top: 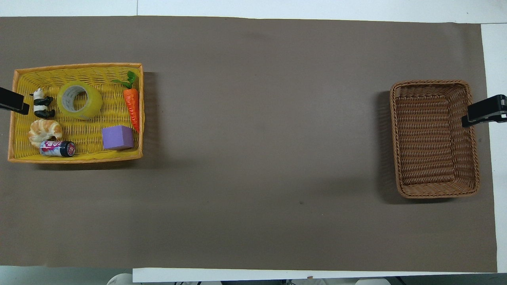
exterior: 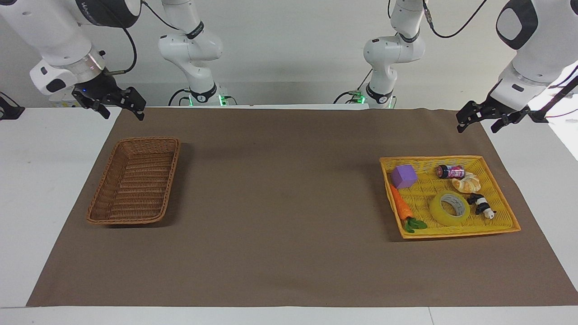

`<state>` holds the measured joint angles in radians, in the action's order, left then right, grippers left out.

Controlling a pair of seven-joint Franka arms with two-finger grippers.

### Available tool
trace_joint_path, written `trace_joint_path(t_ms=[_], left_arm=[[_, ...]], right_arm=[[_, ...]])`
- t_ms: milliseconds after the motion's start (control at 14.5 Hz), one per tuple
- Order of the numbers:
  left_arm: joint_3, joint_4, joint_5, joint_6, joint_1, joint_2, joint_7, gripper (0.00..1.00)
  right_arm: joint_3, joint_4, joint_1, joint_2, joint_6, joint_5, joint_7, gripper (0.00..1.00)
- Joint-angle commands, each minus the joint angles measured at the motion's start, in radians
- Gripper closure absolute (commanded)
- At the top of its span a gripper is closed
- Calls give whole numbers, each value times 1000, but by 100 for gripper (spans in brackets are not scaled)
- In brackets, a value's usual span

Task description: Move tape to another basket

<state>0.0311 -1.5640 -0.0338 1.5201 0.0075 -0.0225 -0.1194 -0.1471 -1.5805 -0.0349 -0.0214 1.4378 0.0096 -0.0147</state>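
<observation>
The tape [exterior: 437, 211], a yellow roll with a grey-white core, lies flat in the bright-yellow tray [exterior: 456, 233] at the left arm's end; it also shows in the overhead view [top: 93, 106]. The brown wicker basket [exterior: 135, 180] stands empty at the right arm's end and also shows in the overhead view [top: 433, 134]. My left gripper [exterior: 476, 129] is open and empty in the air over the mat's edge by the tray. My right gripper [exterior: 124, 116] is open and empty in the air over the mat's corner by the basket. Both arms wait.
The tray [top: 75, 158] also holds a toy panda [top: 40, 107], a croissant [top: 44, 130], a small can [top: 57, 149], a purple cube [top: 117, 137] and a toy carrot [top: 132, 103]. A brown mat [exterior: 280, 203] covers the table between tray and basket.
</observation>
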Motion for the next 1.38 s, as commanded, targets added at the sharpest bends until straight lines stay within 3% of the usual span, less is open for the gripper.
trace_joint_path(t_ms=[0, 345, 621, 1034, 1310], left_arm=[[1, -27, -11, 2, 3, 27, 10, 0], [-10, -28, -26, -2, 12, 27, 9, 0], [-11, -105, -9, 110, 80, 10, 10, 0], [-13, -221, -11, 499, 129, -177, 15, 1], [-13, -252, -11, 624, 121, -255, 21, 23]], right_arm=[[4, -29, 0, -26, 3, -13, 1, 0], [4, -29, 0, -26, 3, -13, 1, 0], [4, -29, 0, -26, 3, -11, 1, 0], [4, -29, 0, -26, 3, -13, 1, 0], [4, -29, 0, -26, 1, -13, 1, 0]])
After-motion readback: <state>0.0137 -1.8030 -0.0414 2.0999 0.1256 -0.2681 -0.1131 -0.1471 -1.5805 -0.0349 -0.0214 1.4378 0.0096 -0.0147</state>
